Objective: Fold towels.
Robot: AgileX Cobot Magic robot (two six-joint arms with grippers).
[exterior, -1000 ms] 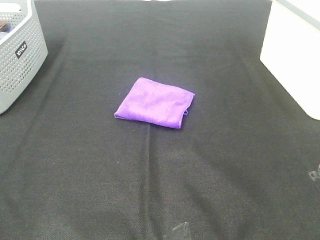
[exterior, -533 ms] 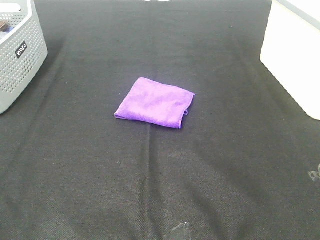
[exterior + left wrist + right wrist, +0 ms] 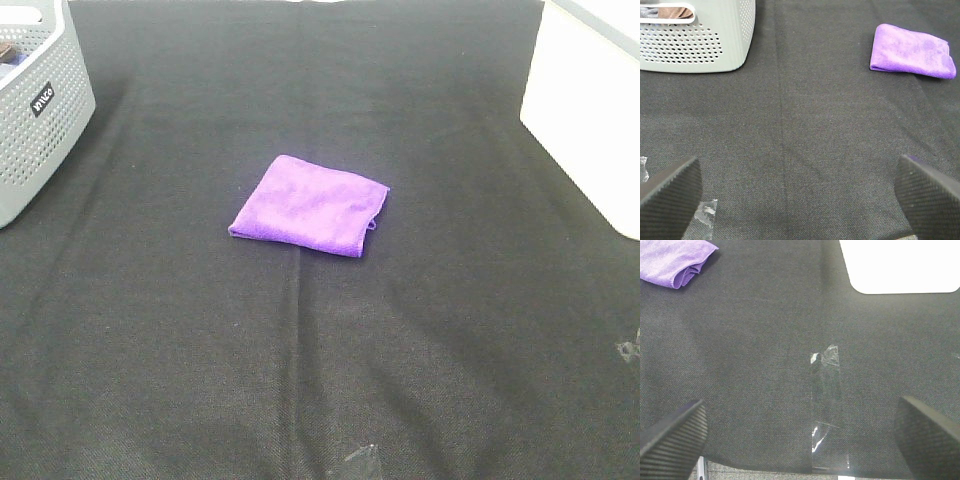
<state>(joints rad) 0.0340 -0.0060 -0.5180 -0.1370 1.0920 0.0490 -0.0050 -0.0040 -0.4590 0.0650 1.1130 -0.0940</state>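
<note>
Purple towel (image 3: 308, 205) sits folded into a compact square mid-table, left gripper (image 3: 800, 192) and right gripper (image 3: 800, 435) both wide open, empty — folding looks done.

A black woven cloth (image 3: 320, 350) covers the table, with a faint crease running along its middle. A grey perforated plastic basket (image 3: 40, 110) with a small dark label stands at the far left corner. A white box (image 3: 585, 110) sits at the far right edge. Several pieces of clear tape (image 3: 826, 405) lie on the cloth near its front edge.
</note>
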